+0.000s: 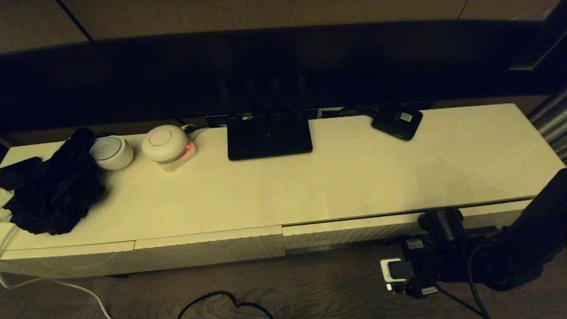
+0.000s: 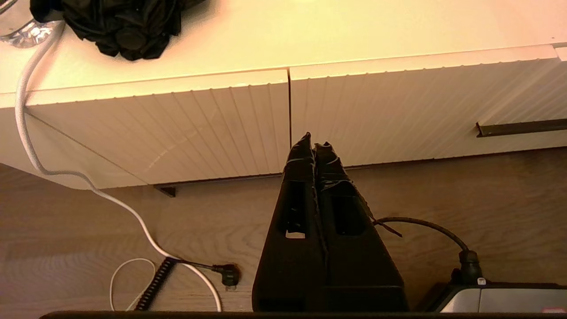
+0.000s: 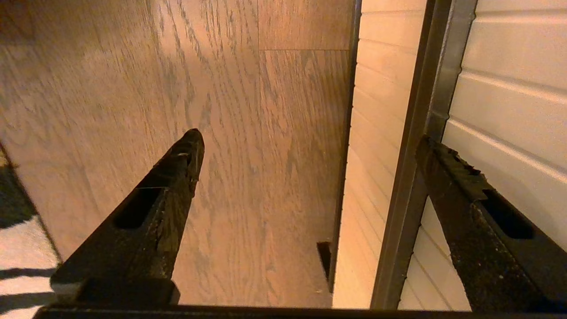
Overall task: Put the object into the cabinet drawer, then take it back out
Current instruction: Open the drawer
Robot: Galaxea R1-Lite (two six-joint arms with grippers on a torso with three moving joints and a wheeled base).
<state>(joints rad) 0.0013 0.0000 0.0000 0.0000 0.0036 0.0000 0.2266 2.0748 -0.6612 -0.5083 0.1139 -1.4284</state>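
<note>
Stage: opening of cabinet drawer (image 1: 354, 230), not yet drawn out. Right tool (image 3: 310, 177) spread wide at drawer front, one finger (image 3: 465, 195) beside dark handle rail (image 3: 416, 146). Next move, as judged: closing on rail, then straight pull. Left tool (image 2: 315, 150) closed on nothing, parked below cabinet front. Organiser box absent from all views. Rail contact legible in right wrist view only.

No legible text, brand, number or sign is found in any view. White labels are present — one on the small black device (image 1: 397, 119) at the back of the counter (image 1: 354, 177), others on the right arm's wrist housing (image 1: 414, 266) — but their print is too small to read.
</note>
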